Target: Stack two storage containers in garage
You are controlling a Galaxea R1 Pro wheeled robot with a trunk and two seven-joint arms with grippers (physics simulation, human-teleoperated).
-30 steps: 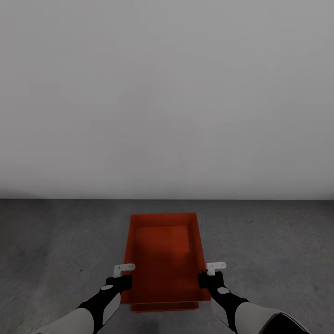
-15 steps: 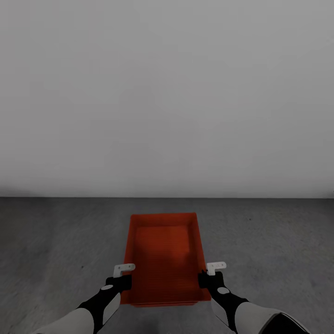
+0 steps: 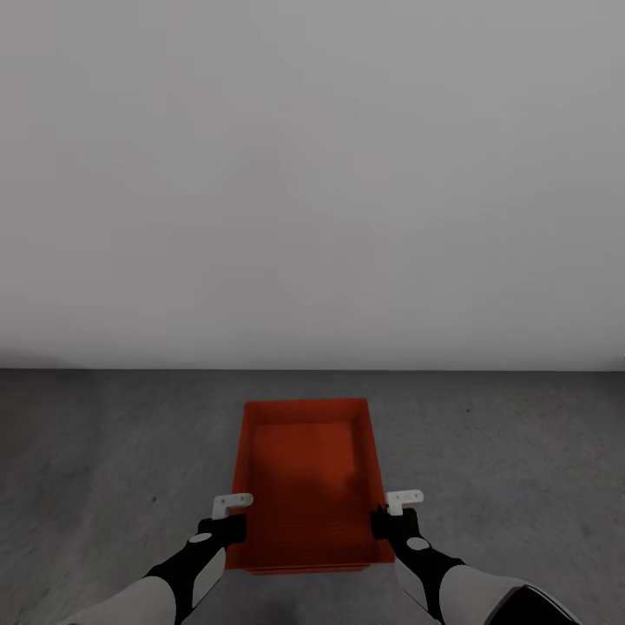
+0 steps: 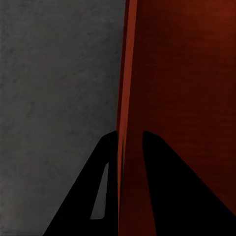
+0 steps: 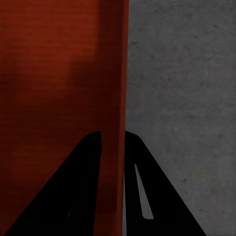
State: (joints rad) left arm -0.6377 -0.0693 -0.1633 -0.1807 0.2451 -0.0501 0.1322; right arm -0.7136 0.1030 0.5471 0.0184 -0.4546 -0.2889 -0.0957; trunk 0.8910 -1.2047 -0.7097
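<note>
An orange-red storage container hangs low over the dark grey speckled floor, its long axis pointing away from me. My left gripper is shut on its left wall, one finger on each side. On the opposite wall my right gripper is shut the same way. A thin orange-red strip shows just under the near rim; I cannot tell whether it is the other container.
A plain white-grey wall rises straight ahead and meets the floor a short way beyond the container. Bare concrete stretches to both sides of it.
A wider orange-red band showed below the container's near edge one second ago; it has shrunk to a thin line. Both arms keep their hold and their place.
</note>
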